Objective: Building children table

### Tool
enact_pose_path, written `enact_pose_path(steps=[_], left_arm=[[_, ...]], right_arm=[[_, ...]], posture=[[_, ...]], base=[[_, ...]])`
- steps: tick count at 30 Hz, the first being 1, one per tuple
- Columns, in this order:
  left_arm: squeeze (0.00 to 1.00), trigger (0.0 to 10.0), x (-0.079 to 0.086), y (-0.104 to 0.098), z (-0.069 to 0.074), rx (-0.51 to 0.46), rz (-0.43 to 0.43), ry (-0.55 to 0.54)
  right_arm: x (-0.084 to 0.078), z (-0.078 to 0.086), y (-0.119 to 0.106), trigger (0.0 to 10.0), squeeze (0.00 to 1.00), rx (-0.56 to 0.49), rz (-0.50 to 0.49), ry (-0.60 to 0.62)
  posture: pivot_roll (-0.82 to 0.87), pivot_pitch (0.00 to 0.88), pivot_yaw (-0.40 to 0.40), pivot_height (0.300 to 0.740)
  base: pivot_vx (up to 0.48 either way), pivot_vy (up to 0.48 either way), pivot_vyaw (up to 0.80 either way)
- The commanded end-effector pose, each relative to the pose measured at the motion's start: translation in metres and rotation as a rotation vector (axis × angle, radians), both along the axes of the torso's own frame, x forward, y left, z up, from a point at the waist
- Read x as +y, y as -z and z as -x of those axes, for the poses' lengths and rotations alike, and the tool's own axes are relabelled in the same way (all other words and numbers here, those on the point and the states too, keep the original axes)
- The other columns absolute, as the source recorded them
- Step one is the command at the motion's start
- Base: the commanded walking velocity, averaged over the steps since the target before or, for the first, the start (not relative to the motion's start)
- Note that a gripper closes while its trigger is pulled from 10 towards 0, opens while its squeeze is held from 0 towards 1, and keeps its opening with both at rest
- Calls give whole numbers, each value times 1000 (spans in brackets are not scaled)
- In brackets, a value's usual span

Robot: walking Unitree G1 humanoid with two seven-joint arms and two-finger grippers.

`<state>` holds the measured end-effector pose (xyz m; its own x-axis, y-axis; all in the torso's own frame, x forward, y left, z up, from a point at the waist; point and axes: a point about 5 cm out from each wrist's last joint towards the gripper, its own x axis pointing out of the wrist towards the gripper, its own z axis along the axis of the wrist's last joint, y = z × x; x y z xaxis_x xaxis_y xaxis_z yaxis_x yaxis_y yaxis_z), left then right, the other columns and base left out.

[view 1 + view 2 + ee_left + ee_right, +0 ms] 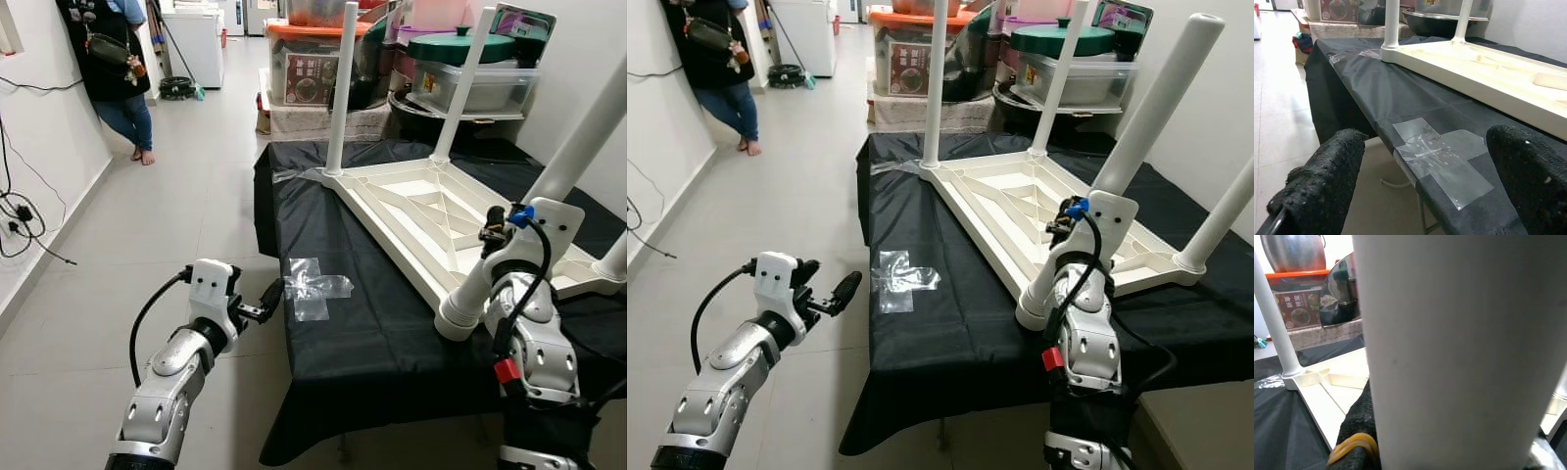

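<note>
A white children's table lies upside down on a black cloth, its legs pointing up. My right gripper is shut on the near leg, partway up it, well above where it meets the table's corner. In the right wrist view that leg is pressed against a black finger. My left gripper hovers open at the cloth's left edge, beside a cross of clear tape, with nothing between its fingers.
Storage boxes and pots are stacked behind the table. A person stands at the far left by the wall. Cables hang on the left wall. Tiled floor lies open to the left.
</note>
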<state>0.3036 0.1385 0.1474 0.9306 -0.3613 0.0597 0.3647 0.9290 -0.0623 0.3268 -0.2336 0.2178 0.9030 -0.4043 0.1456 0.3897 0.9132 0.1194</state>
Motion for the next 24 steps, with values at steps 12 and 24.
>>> enact_pose_path(steps=[12, 24], left_arm=[[0, 10000, -1, 1, 2, -2, -11, 10], [0, 10000, -3, 2, 2, 2, -10, 14]], right_arm=[[3, -7, 13, 10000, 20, 181, 45, -67], [1, -10, 20, 10000, 8, 220, 21, -76]], posture=[[46, 0, -80, 740], [44, 0, -80, 740]], base=[[0, 0, 0], [0, 0, 0]])
